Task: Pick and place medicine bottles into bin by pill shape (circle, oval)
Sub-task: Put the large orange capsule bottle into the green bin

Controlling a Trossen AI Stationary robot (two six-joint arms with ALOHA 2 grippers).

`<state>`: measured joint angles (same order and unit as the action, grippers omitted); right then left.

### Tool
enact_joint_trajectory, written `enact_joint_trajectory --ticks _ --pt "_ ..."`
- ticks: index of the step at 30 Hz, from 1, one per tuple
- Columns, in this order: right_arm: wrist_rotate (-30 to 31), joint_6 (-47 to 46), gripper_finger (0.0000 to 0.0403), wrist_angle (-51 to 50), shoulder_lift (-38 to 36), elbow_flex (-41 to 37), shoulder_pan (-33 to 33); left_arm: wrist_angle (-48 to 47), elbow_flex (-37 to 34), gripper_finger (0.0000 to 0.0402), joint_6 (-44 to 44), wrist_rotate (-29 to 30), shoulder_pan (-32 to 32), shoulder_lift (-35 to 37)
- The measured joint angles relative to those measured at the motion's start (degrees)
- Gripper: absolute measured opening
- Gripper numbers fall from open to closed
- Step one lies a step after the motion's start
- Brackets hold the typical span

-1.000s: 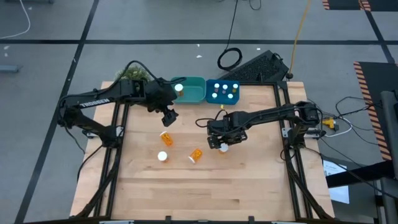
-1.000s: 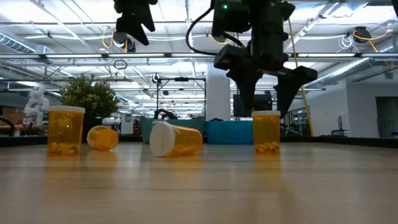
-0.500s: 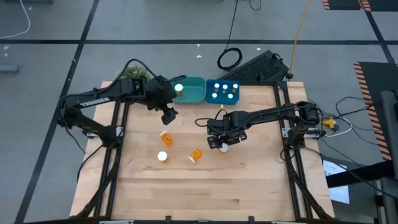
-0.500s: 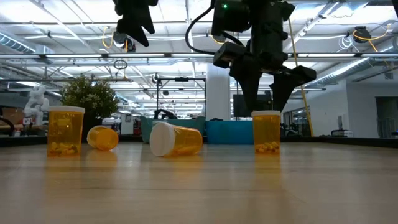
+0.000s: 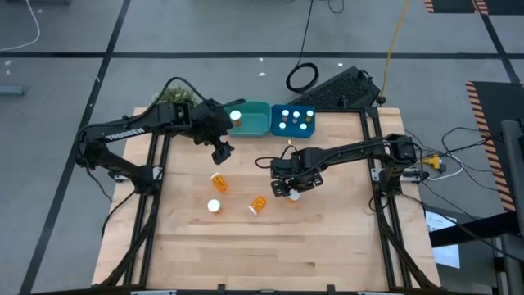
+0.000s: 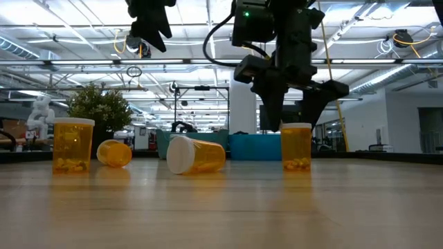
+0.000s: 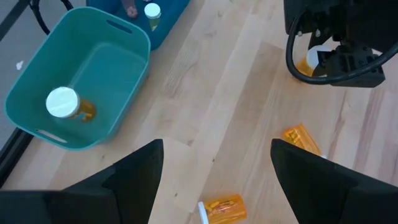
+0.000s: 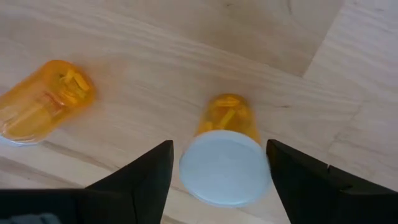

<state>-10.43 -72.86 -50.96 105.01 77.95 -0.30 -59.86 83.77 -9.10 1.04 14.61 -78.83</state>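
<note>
The right pincer (image 8: pixel 214 180) hangs wide over an upright bottle (image 8: pixel 225 160) — fingers either side, not touching. The left pincer (image 7: pixel 214 180) — also wide — waits near the teal bin (image 7: pixel 93 68).

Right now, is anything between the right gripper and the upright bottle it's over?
Nothing visible. The right gripper is open directly above the upright bottle, one finger on each side of its white cap, not touching. The nearest other bottle, a tipped bottle, lies well clear to the side.

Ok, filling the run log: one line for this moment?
right end effector: open, above upright bottle | left end effector: open, near teal bin | four bottles loose
</note>
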Motion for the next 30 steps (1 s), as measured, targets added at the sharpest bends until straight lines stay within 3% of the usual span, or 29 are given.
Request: enact_joint_trajectory --ticks 8,17,22,30 --pt "-0.14 -0.09 0.0203 -1.92 -0.04 0.00 0.14 0.00 0.00 0.0298 0.37 -0.09 0.51 0.00" --pt "-0.72 1.14 0.0206 1.10 -1.33 0.00 -0.79 -0.89 0.00 0.0298 0.67 -0.09 2.66 0.00" --pt "-4.74 2.34 0.0206 5.14 -3.35 0.04 -4.06 -3.85 0.02 0.0298 0.43 0.01 4.27 0.17" --pt "-5.51 5.67 0.0206 15.03 -8.46 0.16 -11.76 -9.18 0.02 0.0298 -2.40 0.56 7.22 0.17"
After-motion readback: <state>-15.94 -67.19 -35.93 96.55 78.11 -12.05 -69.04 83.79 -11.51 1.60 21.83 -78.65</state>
